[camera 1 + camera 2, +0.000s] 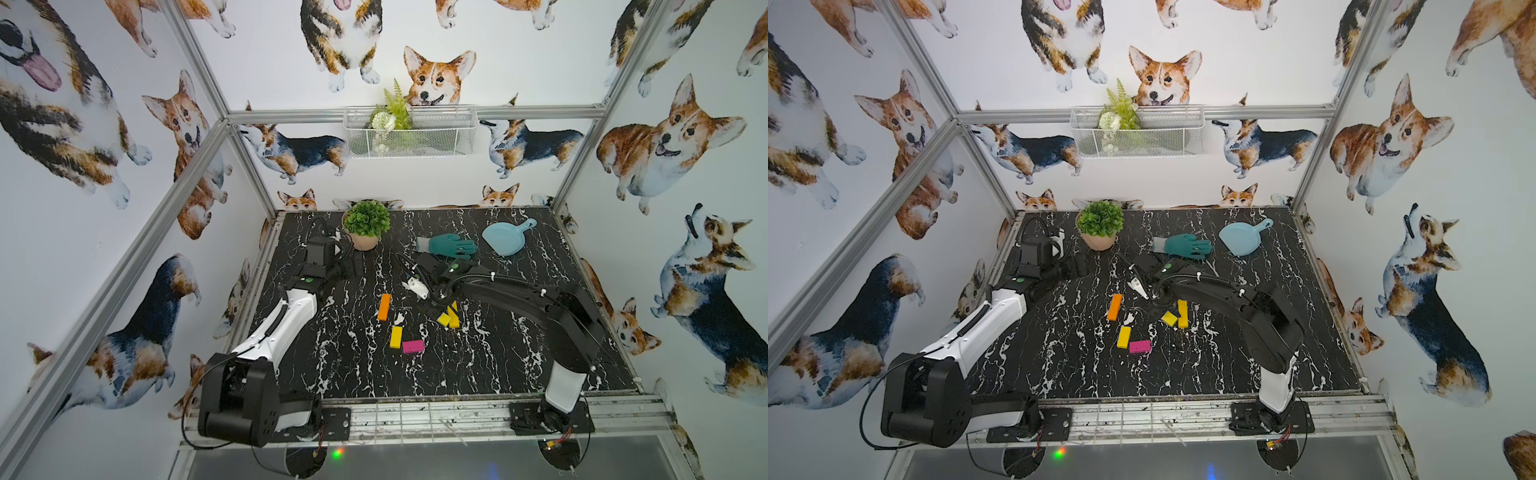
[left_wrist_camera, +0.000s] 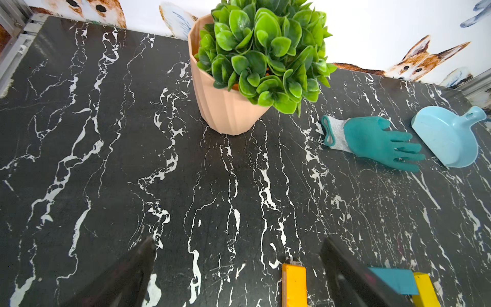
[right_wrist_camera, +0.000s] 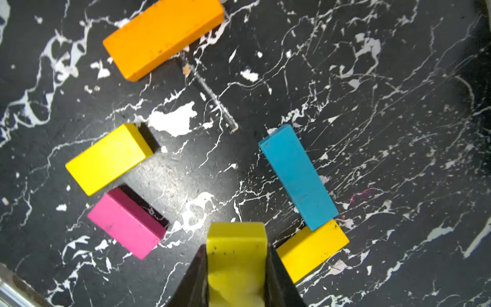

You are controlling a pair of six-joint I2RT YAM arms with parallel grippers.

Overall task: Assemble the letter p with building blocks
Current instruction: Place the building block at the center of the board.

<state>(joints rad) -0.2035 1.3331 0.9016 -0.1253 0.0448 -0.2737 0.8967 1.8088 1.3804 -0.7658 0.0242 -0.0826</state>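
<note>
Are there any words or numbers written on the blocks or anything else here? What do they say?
No words, numbers or brand names can be read anywhere.
The orange block, teal-blue block, magenta block and yellow blocks are plain colour.
The teal glove, light-blue toy pan and plant pot carry no print.
The walls show only corgi pictures.

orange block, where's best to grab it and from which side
Take the orange block near its middle, across the two long edges, coming straight down from above. It lies flat, with bare table along both long sides, so those sides look free to reach, and its width is the shorter span to close on.
</note>
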